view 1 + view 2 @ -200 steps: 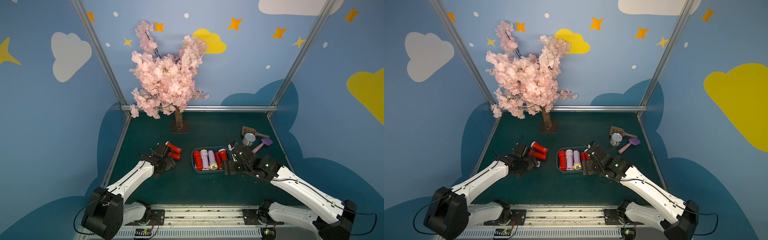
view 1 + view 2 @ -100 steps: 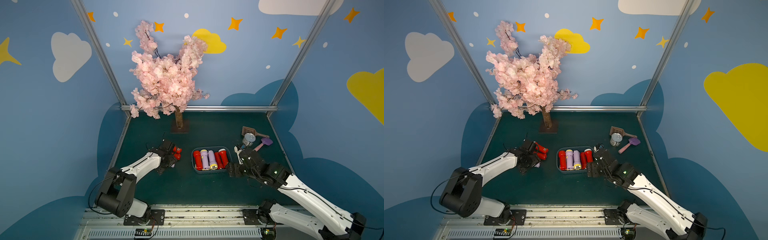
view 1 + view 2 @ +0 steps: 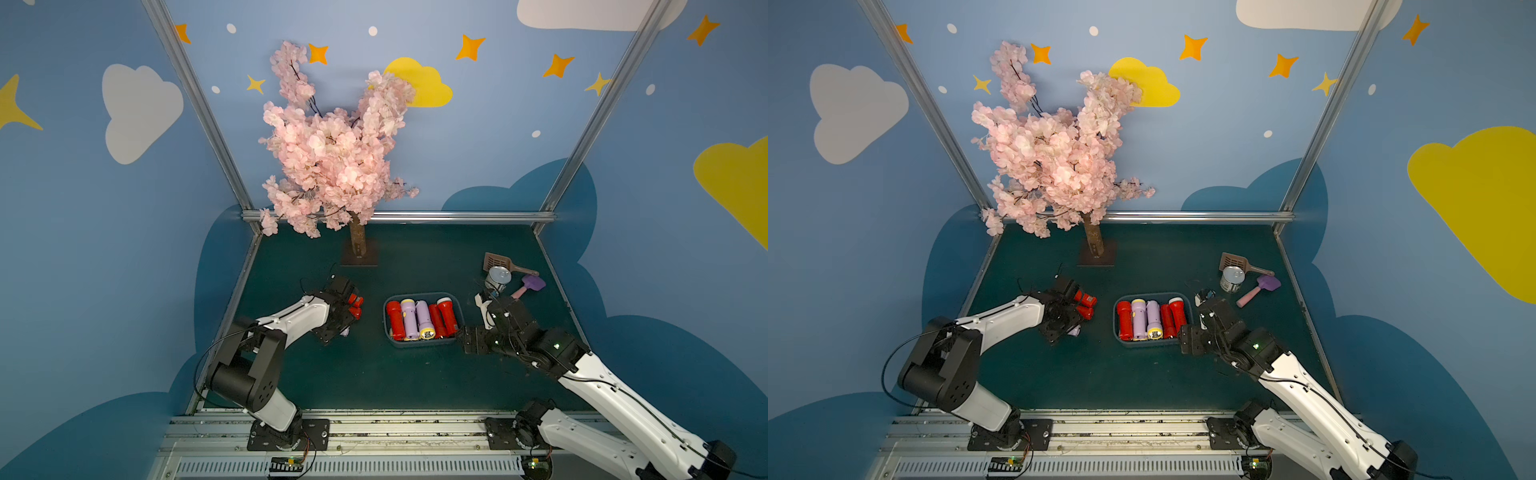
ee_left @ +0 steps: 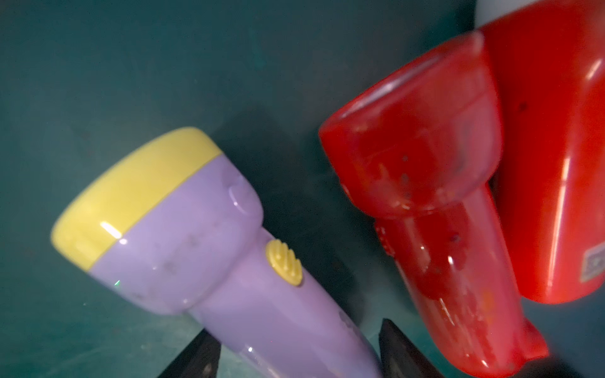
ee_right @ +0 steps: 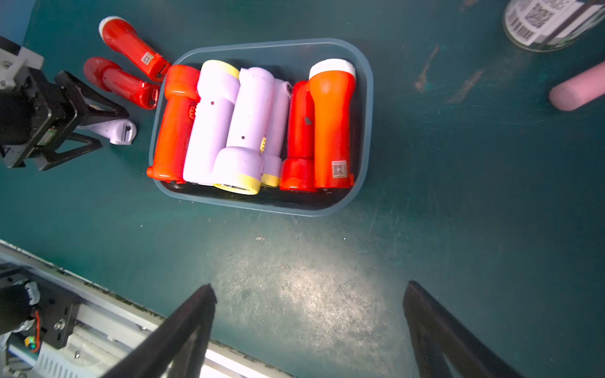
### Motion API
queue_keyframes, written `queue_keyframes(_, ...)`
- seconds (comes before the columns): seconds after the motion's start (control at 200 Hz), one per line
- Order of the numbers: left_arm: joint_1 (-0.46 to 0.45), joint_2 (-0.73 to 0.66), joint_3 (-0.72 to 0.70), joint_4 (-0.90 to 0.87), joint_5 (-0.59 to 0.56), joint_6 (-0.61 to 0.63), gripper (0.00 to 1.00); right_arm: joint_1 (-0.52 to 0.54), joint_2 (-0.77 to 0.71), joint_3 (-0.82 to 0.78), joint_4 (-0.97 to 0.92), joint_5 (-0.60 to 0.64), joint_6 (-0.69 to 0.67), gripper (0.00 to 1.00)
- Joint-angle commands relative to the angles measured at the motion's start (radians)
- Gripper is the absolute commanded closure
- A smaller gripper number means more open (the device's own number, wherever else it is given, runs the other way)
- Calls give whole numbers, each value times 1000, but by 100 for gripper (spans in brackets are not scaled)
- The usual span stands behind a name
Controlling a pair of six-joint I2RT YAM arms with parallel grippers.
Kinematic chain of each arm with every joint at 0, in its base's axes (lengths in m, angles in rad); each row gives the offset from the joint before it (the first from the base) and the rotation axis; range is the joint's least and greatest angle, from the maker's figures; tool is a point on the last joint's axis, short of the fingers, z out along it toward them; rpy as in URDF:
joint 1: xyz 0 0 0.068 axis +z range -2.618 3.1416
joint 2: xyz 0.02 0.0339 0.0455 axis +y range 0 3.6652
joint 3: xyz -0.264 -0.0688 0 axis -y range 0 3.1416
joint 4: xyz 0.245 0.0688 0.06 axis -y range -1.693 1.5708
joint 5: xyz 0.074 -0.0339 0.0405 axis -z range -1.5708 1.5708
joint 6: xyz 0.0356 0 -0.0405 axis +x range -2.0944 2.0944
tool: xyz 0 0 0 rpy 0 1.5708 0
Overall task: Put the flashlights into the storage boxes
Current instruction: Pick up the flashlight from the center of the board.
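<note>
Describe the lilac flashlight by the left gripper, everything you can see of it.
The lilac flashlight is glossy plastic with a flared head, yellow rim and yellow ribbed switch. It lies on its side on the green mat, outside the tub, apart from two red flashlights beside it. The left gripper straddles its handle, jaws open, a slim gap showing.

Blue-grey tub packed with flashlights, lilac flashlight and two red flashlights lying just outside
</note>
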Motion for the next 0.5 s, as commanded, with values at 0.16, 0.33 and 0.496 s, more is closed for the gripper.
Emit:
queue_keyframes(0.16,-2,8,-3,-20,1,-13,44,38,13,10,171,-306,-11,10)
queue_keyframes(0.33,-4,5,-14,-12,14,-9,67,54,53,50,159,-274,-36,10)
queue_keyframes(0.496,-42,-14,-20,-30,13,-6,76,55,66,49,147,-241,-51,10)
